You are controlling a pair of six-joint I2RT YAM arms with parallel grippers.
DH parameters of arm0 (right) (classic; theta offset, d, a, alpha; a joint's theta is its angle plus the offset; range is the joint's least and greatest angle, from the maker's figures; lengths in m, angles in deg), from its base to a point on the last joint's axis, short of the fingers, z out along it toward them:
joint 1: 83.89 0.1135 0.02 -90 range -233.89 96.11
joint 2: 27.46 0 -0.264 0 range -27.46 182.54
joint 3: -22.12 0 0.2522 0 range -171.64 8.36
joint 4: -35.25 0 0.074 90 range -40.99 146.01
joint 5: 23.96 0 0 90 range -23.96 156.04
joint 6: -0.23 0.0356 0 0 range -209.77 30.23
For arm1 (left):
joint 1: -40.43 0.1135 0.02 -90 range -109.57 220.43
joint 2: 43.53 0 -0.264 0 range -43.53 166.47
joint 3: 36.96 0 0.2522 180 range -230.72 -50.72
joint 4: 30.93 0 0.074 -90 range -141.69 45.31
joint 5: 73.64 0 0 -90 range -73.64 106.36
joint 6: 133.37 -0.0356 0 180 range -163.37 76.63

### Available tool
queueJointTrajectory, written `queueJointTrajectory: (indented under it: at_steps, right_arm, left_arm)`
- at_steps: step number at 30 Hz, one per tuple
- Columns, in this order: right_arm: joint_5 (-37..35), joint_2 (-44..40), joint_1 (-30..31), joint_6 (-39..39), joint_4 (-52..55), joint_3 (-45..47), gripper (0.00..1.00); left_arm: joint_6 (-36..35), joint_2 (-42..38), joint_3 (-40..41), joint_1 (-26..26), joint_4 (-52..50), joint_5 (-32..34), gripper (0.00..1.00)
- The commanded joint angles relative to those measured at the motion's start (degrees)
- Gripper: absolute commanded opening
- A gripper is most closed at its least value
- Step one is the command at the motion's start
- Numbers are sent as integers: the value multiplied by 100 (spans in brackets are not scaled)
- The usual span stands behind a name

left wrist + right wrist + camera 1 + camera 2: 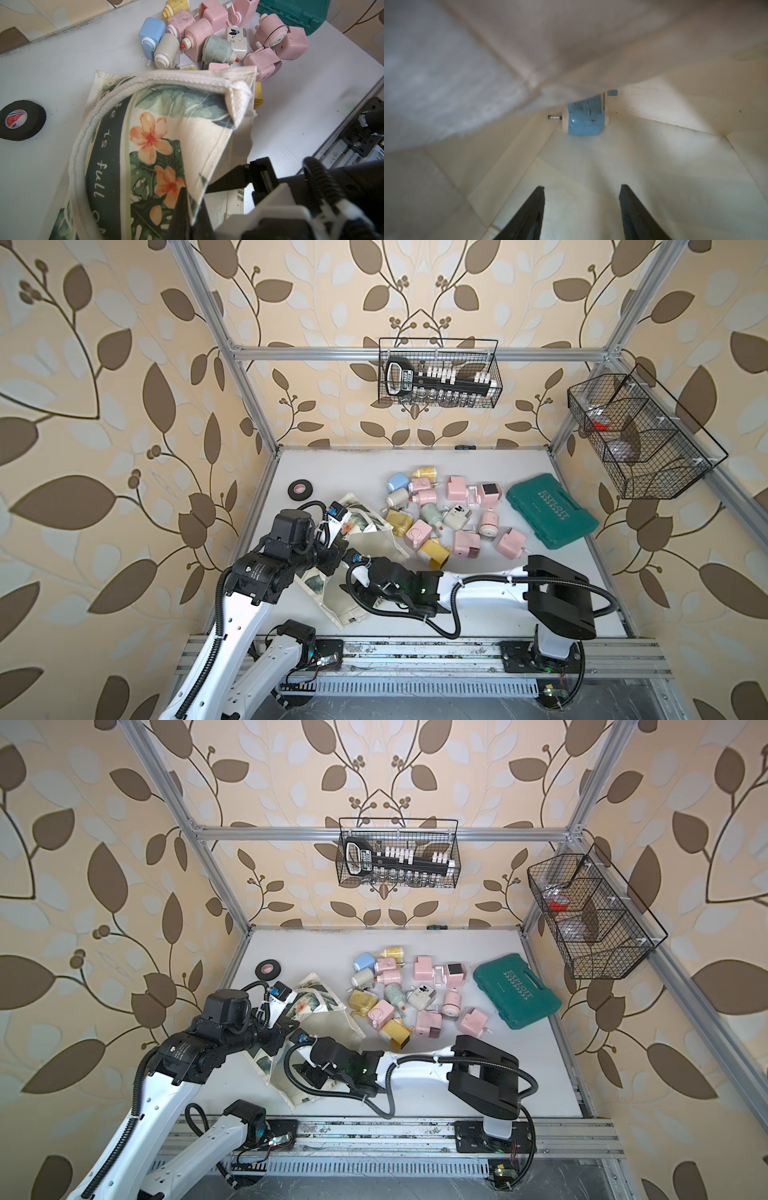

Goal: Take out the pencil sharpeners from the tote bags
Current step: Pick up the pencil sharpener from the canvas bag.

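Observation:
A cream tote bag (374,541) (332,1021) with a leaf and flower print lies at the table's left front. My left gripper (194,197) is shut on the edge of its printed side (145,135) and holds the mouth up. My right gripper (582,187) is inside the bag, open, with nothing between its fingers. Ahead of it a light blue pencil sharpener (584,119) lies in the bag's far corner, partly under a fold of cloth. Several pastel pencil sharpeners (453,514) (415,994) (218,37) lie in a heap on the table beside the bag. In both top views the right gripper's fingers show against the bag's cream inside.
A teal case (552,510) lies to the right of the heap. A black tape roll (300,490) (20,120) sits at the back left. Wire baskets hang on the back rail (440,373) and on the right rail (640,435).

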Motion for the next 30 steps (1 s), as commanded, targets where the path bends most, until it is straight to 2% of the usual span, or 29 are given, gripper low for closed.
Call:
queueJointTrajectory:
  at_steps: [1,6,13,15,22,30]
  right_arm:
    - [179,507,-27,-130,-313,-402,57]
    - [396,1114,-46,-316,-926,-833,57]
    - [537,1364,-212,241,-1947,-590,75]
    - [496,1424,-203,302,-2166,-495,77]
    - [67,1199,-211,505,-2756,143,78]
    - [73,1008,-204,484,-3288,668,74]
  left_arm:
    - [-550,-29,-38,-26,117,-110,0]
    - [-680,-80,22,-107,265,-320,0]
    - [-768,161,-220,-282,176,-186,0]
    - [-753,227,-271,-282,209,-195,0]
    - [-403,413,-438,-281,312,-101,0]
    - [1,297,-327,-282,534,22,0]
